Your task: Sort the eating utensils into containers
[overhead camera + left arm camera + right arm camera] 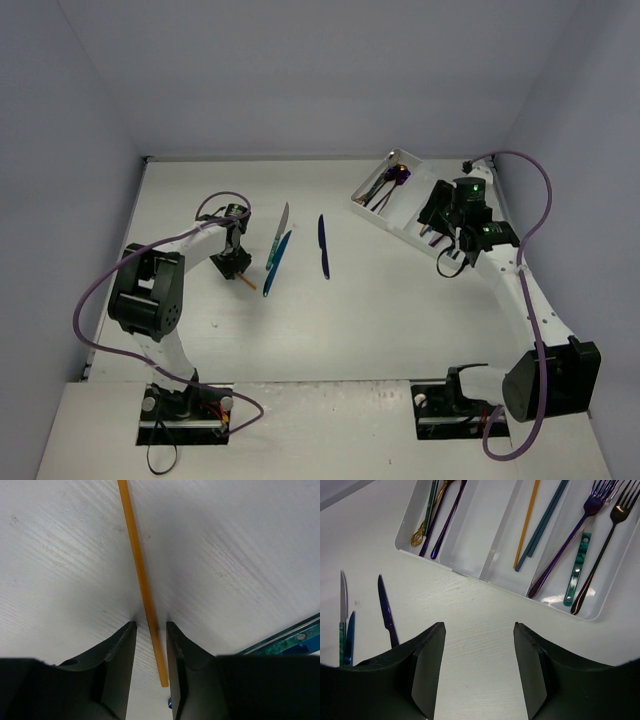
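Note:
An orange chopstick (142, 580) lies on the table. My left gripper (151, 625) is down at the table and open, one finger on each side of the chopstick's near end; its tip shows in the top view (247, 283). A silver knife (281, 230), a blue utensil (275, 263) and a dark blue knife (323, 245) lie loose mid-table. The white tray (470, 575) holds spoons (440, 515), an orange chopstick (527, 522), a teal chopstick (542, 522) and forks (570, 540). My right gripper (479, 625) is open and empty over bare table just short of the tray.
The tray (372, 210) sits at the far right, partly hidden by my right arm (470, 215). One tray compartment (480, 525) holds nothing. A teal knife handle (290, 640) lies close to the right of my left gripper. Walls close the table on three sides.

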Available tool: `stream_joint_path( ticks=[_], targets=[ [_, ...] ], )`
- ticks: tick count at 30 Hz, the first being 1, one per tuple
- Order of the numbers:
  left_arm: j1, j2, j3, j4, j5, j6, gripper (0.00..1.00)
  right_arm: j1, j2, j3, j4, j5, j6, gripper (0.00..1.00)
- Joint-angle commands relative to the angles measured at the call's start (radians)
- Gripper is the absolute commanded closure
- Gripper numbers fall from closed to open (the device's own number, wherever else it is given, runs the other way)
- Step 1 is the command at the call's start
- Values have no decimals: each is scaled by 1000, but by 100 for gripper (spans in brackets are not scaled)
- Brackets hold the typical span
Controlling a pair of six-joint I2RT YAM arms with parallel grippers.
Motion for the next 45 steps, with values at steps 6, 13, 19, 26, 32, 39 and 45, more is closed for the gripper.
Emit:
stream_joint_path(
  ticks=[6,13,19,26,32,39,45],
  targets=[
    [4,-36,-49,16,42,-56,97,58,-33,27,32,-16,-29,46],
    [-3,-195,0,21,53,12,100,202,3,86,51,-139,-54,46],
    [-64,-338,34,141,134,83,100,379,34,124,163,-271,-31,43],
    [-132,-476,-12,410,317,103,100,583,146,198,242,-318,-16,38],
    [-181,-554,-29,545,388,116,100,643,211,252,250,-295,-12,38],
    [-208,-588,-48,583,458,126,100,670,253,282,253,-261,-13,42],
    [-230,-606,-75,636,484,136,100,679,266,291,255,-228,-5,63]
  ],
)
